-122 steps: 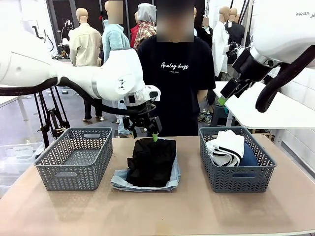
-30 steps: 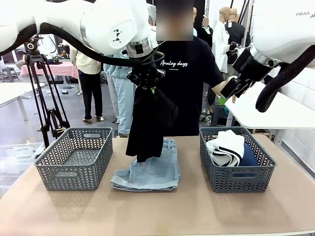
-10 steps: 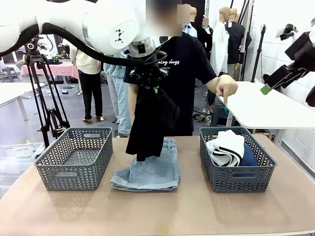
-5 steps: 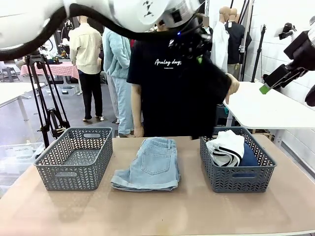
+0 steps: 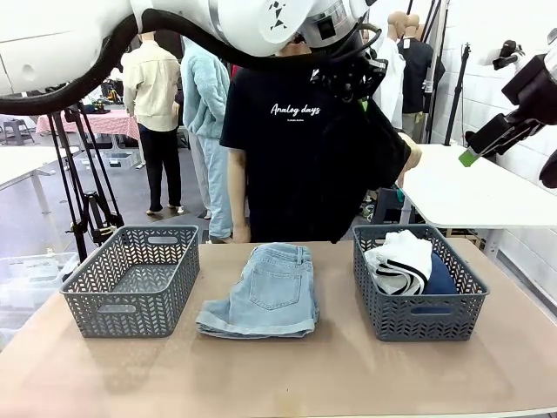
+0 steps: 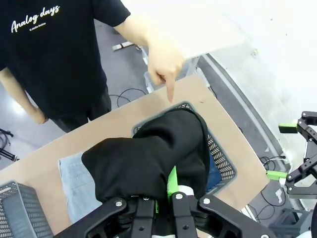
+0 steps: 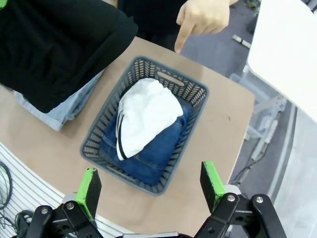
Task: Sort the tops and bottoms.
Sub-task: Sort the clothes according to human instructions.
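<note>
- Left fingers (image 6: 172,179) clamp the black top (image 6: 148,158), dangling it high over the right-hand basket (image 6: 220,158).
- Basket sits straight below; a person's hand (image 6: 163,64) points into it.
- Right fingers (image 7: 90,191) gape empty, off aside.
- Pale shorts (image 5: 265,296) lie mid-bench (image 5: 348,374).

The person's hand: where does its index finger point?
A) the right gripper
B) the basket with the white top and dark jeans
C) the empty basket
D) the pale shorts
B: the hand points down at the basket holding the white top and dark jeans.
</note>
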`<act>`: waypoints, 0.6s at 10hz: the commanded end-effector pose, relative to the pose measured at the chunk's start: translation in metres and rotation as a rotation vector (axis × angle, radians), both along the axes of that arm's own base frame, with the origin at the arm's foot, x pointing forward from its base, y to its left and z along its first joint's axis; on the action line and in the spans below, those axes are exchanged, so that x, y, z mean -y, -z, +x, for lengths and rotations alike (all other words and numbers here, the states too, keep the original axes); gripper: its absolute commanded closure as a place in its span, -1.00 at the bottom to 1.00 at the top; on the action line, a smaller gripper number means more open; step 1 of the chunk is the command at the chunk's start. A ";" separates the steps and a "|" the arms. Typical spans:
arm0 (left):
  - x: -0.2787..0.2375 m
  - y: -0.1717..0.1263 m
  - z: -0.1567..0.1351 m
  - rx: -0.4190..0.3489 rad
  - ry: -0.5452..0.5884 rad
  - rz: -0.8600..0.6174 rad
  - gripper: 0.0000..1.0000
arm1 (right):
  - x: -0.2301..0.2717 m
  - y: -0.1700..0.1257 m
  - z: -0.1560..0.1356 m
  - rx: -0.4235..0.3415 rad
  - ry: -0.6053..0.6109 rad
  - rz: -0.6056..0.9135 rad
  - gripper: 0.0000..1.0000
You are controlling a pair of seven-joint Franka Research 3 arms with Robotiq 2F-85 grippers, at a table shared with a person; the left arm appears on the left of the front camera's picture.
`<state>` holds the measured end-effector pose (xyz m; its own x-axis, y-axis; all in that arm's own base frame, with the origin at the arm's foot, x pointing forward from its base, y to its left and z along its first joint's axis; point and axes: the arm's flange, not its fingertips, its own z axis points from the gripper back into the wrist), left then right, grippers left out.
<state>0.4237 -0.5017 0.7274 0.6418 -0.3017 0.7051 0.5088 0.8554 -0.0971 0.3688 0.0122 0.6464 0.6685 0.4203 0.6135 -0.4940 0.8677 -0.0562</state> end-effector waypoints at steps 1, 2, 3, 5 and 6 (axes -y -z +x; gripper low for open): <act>-0.005 -0.005 -0.004 0.004 0.001 -0.021 1.00 | 0.000 0.000 0.000 0.001 0.000 -0.014 -1.00; -0.005 -0.005 -0.004 0.004 0.001 -0.021 1.00 | 0.000 0.000 0.000 0.001 0.000 -0.014 -1.00; -0.001 -0.002 -0.001 0.002 0.000 -0.001 1.00 | 0.000 0.000 0.000 0.001 0.000 -0.014 -1.00; 0.029 0.007 0.024 0.025 0.091 -0.127 1.00 | 0.000 0.000 0.000 0.001 0.000 -0.014 -1.00; 0.039 0.014 0.036 0.019 0.108 -0.186 1.00 | 0.000 0.000 0.000 0.001 0.000 -0.014 -1.00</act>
<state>0.4432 -0.5263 0.7074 0.6123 -0.2567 0.7478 0.5537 0.8144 -0.1738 0.3688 0.0123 0.6465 0.6683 0.4205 0.6136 -0.4941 0.8676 -0.0564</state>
